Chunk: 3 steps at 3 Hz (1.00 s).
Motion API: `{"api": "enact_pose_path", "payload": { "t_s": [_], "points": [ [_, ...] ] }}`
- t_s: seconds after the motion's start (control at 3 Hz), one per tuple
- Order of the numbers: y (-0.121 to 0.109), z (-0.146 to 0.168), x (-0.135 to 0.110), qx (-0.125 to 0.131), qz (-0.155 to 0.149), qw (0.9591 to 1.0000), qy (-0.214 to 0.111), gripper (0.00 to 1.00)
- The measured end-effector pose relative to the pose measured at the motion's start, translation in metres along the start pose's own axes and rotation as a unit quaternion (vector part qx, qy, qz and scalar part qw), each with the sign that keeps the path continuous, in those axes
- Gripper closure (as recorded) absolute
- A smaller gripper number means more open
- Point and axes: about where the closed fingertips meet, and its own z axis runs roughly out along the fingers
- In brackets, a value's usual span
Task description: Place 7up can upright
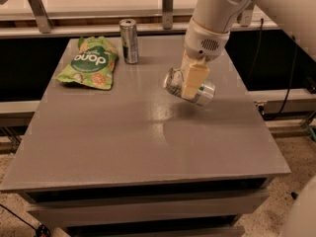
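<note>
The 7up can [202, 94] is a short silver can with green marks. It lies on its side, tilted, held a little above the grey table [148, 132] right of the middle. My gripper [190, 87] hangs from the white arm that comes in from the upper right. Its cream fingers [193, 80] are shut on the can's middle. The can's top end points left.
A taller slim silver-and-dark can [129, 41] stands upright at the table's back. A green snack bag [89, 63] lies flat at the back left. A rail with metal posts [168, 6] runs behind the table. The floor drops off past the right and front edges.
</note>
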Motion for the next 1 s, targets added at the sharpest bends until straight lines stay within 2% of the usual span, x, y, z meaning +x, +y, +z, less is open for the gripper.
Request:
{"api": "enact_pose_path", "payload": {
  "t_s": [0.33, 0.67, 1.0],
  "points": [
    [0.002, -0.001, 0.010, -0.022, 0.028, 0.9954, -0.089, 1.00],
    [0.006, -0.005, -0.007, -0.033, 0.030, 0.9901, -0.133, 1.00],
    [0.006, -0.005, -0.007, -0.032, 0.030, 0.9901, -0.134, 1.00]
  ]
}}
